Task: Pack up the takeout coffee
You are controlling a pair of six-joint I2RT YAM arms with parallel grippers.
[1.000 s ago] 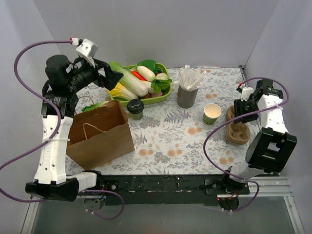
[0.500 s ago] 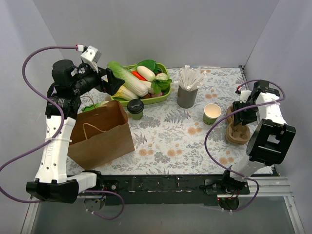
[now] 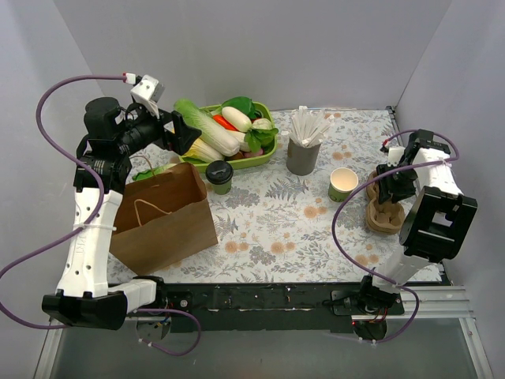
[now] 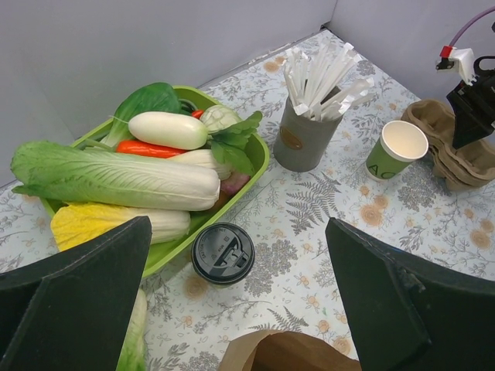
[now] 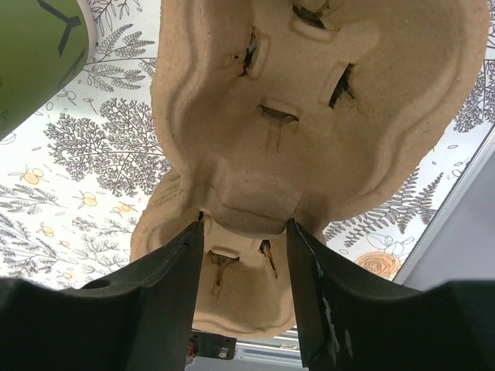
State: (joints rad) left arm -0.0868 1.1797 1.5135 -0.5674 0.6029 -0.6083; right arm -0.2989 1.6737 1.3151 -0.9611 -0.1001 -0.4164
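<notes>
Coffee (image 3: 219,175) on worktop (image 3: 276,229), unpacked; bag (image 3: 162,217) standing | left end effector (image 3: 185,133) open, empty | right end effector (image 5: 244,232) part open at carrier (image 5: 309,116)

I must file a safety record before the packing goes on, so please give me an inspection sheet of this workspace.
Surface: floral tablecloth; no spills seen.
Job's things: lidded coffee cup upright between paper bag and green tray; pulp carriers stacked at the right.
Clutter: vegetables in the tray; grey straw holder; lidless green cup.
Grippers: left tool open, raised near the tray; right tool half open at the top carrier.
Cables: purple cables loop off both arms.
Surroundings: plain grey walls; nothing else seen.
</notes>
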